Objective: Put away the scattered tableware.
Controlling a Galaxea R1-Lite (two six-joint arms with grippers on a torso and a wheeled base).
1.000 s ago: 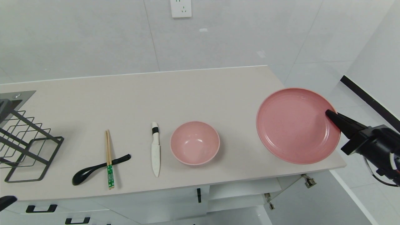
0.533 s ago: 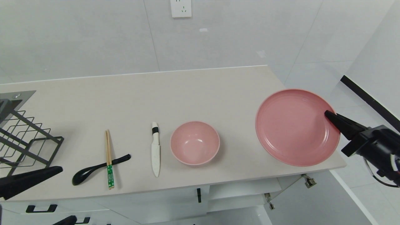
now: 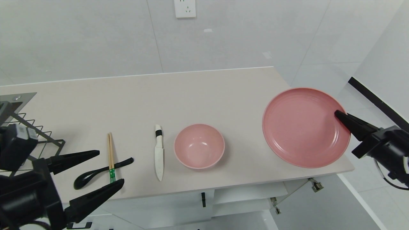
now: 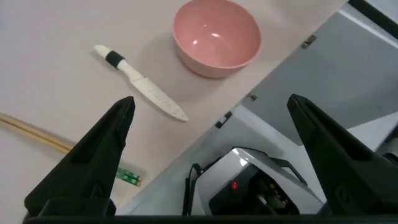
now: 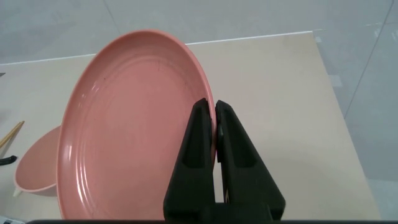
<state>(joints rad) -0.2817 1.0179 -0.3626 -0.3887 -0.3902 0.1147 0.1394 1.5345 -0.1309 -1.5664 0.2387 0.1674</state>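
2 left fingers [image 3: 73,157] newly above spoon [image 3: 83,179]

**Open band behind the bowl, clutter to its left**

Behind the bowl [image 3: 199,146] the bench [image 3: 179,92] lies bare to the wall. Just left of the bowl lies the knife [image 3: 158,152]. Farther left, chopsticks [image 3: 110,150] cross the spoon [image 3: 83,179], then comes the wire rack [image 3: 60,141]. Right of the bowl, past a gap, the plate [image 3: 300,127] spans the bench's end.

Kitchen — countertop [image 3: 143,95], dish rack [image 3: 28,140], cabinet drawers [image 3: 204,204] below.
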